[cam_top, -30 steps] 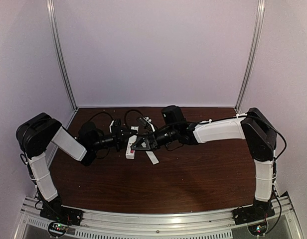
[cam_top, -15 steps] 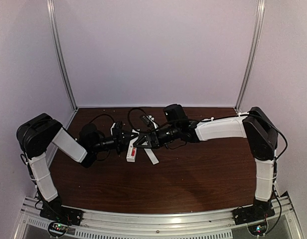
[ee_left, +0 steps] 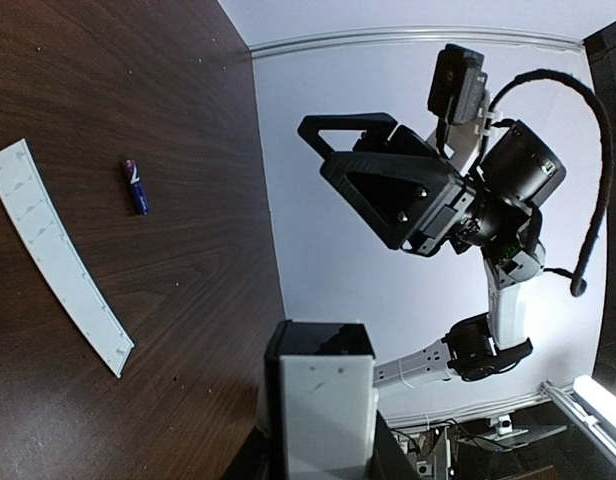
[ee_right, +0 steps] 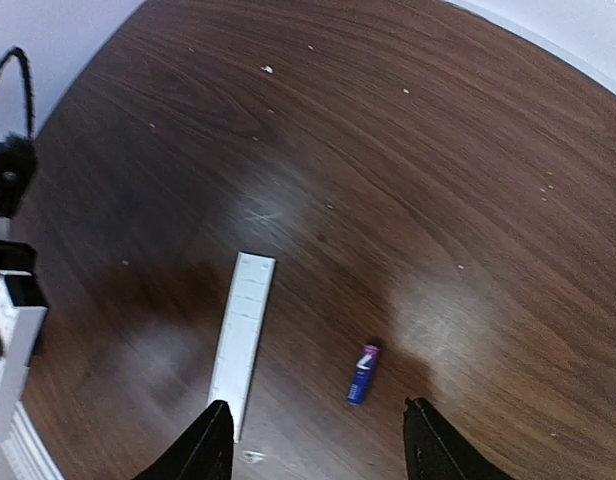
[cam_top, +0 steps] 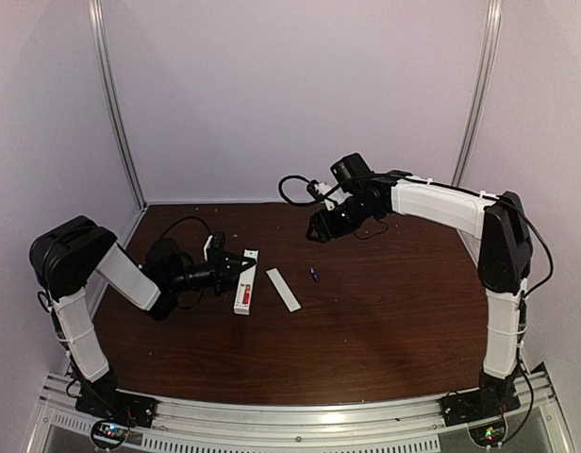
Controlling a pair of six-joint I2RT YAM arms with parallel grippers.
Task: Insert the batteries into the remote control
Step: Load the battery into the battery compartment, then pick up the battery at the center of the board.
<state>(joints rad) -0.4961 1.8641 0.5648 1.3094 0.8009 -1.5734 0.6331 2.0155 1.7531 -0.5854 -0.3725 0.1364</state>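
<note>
Between the left jaws sat the remote control [cam_top: 246, 279], a slim white bar. The jaws were drawn narrow on its far end. A red-orange battery [cam_top: 241, 295] showed in its upper face.

Just right of the remote control, a flat white cover strip [cam_top: 283, 289] lay on the counter [cam_top: 385, 330], apart from the bar. Farther right of the remote control, past the strip, lay the dark blue-purple battery [cam_top: 314, 275], alone and touching nothing.

The right jaws stood wide with nothing between them. They were high above the counter, well to the right of the remote control and beyond it. From the right wrist, the dark blue-purple battery [ee_right: 363, 374] lay on the wood below the spread fingertips [ee_right: 213, 440], clear of both. The cover strip [ee_right: 243, 340] lay nearer the remote control [ee_right: 10, 340] at that view's left edge.

The counter was dark brown wood grain with scattered pale specks. Pale lilac walls [cam_top: 300, 94] enclosed it behind the remote control, with a metal upright [cam_top: 116, 104] at each rear corner.
</note>
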